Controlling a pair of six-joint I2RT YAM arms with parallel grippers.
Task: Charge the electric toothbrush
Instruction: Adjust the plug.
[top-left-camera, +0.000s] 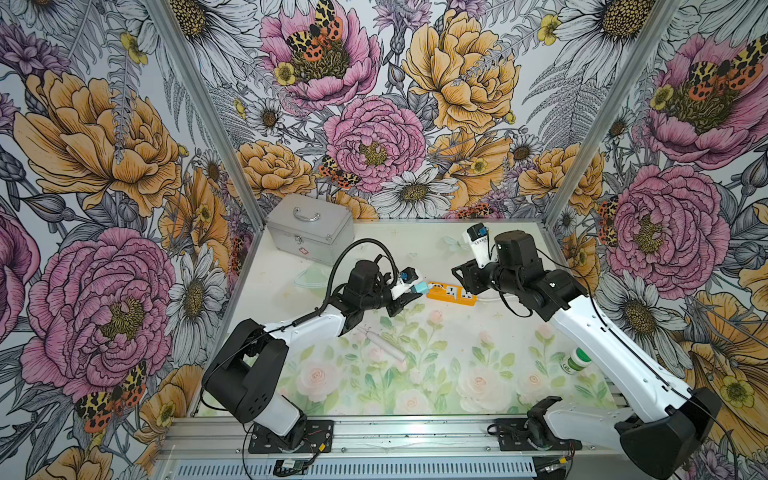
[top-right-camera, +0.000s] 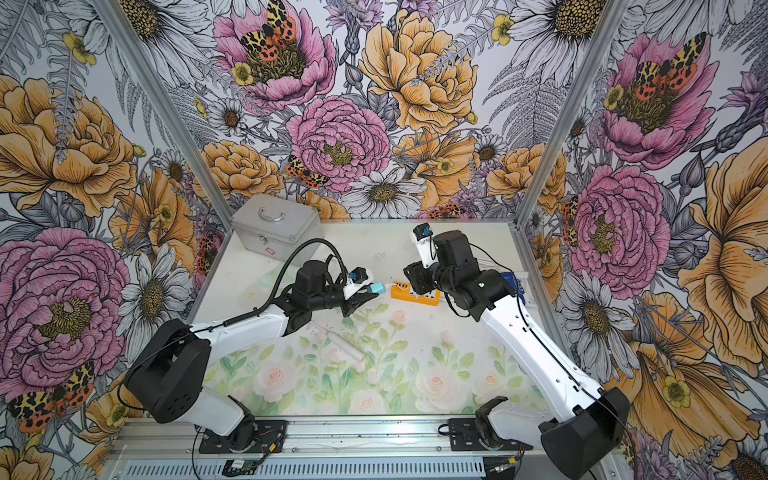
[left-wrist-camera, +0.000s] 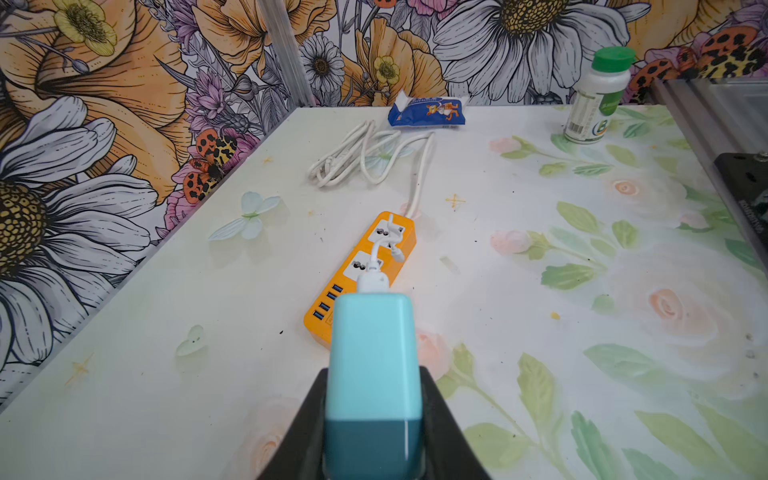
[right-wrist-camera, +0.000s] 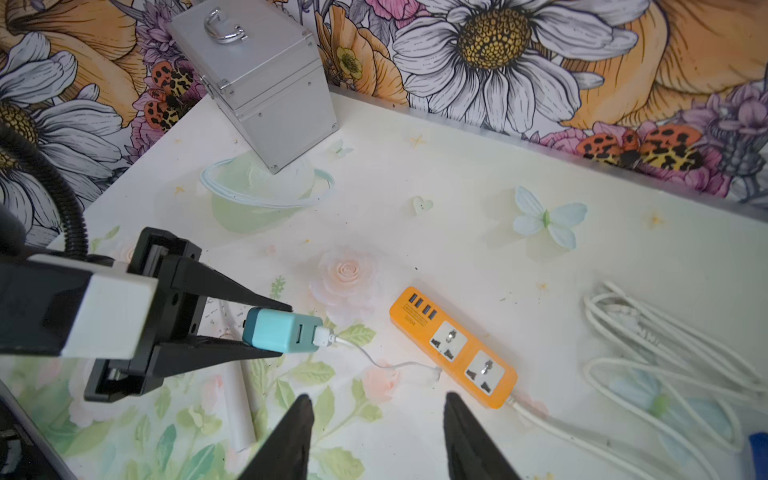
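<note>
The electric toothbrush (top-left-camera: 384, 343) lies flat on the flowered table, white and slim, just in front of my left arm; in the right wrist view the toothbrush (right-wrist-camera: 239, 407) shows partly under the left fingers. My left gripper (left-wrist-camera: 374, 370) is shut on a teal plug adapter (right-wrist-camera: 282, 330), held well above the table at the USB end of the orange power strip (top-left-camera: 451, 293). A thin white cable (right-wrist-camera: 374, 361) runs from the adapter, and its loose end hangs above the strip. My right gripper (right-wrist-camera: 378, 397) hovers open and empty over the strip's other end.
A silver case (top-left-camera: 309, 228) stands at the back left. The strip's thick white cord (right-wrist-camera: 665, 345) lies coiled at the right, near a blue packet (left-wrist-camera: 428, 110). A green-capped bottle (top-left-camera: 575, 360) stands front right, beside my right arm.
</note>
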